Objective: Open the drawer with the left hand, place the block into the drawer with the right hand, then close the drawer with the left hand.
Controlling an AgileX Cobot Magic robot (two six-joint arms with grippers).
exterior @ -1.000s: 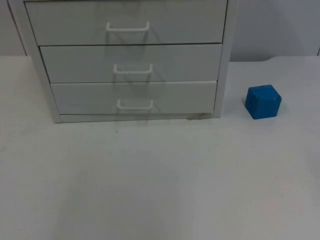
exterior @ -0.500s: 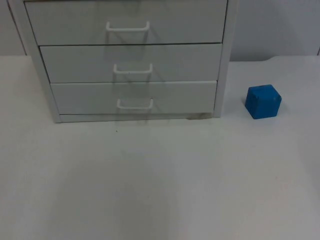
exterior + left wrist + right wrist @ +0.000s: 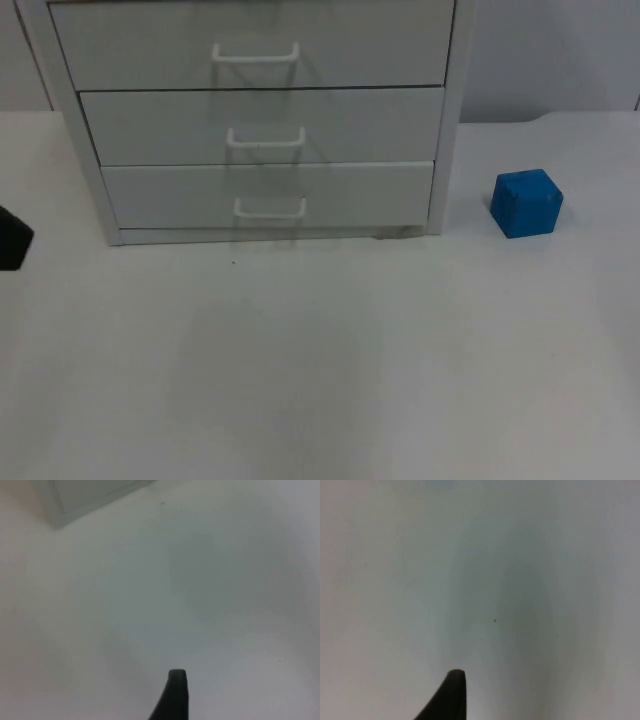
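Observation:
A white cabinet (image 3: pixel 260 120) with three drawers stands at the back of the table, all of them pushed in. Each drawer front carries a white loop handle: top (image 3: pixel 255 53), middle (image 3: pixel 266 138), bottom (image 3: pixel 270 208). The blue block (image 3: pixel 526 203) rests on the table to the right of the cabinet, apart from it. My left gripper (image 3: pixel 10 240) comes in as a black shape at the table's left edge, left of the cabinet's bottom drawer. In the left wrist view the left gripper (image 3: pixel 175 695) hangs over bare table, with the cabinet's lower corner (image 3: pixel 60 515) ahead. My right gripper (image 3: pixel 447 697) hangs over bare table.
The white table top (image 3: pixel 320 360) stretches out in front of the cabinet. A grey partition wall (image 3: pixel 550 60) closes the table behind the block.
The left gripper has come into the top view at the left edge. The cabinet and the block have not moved.

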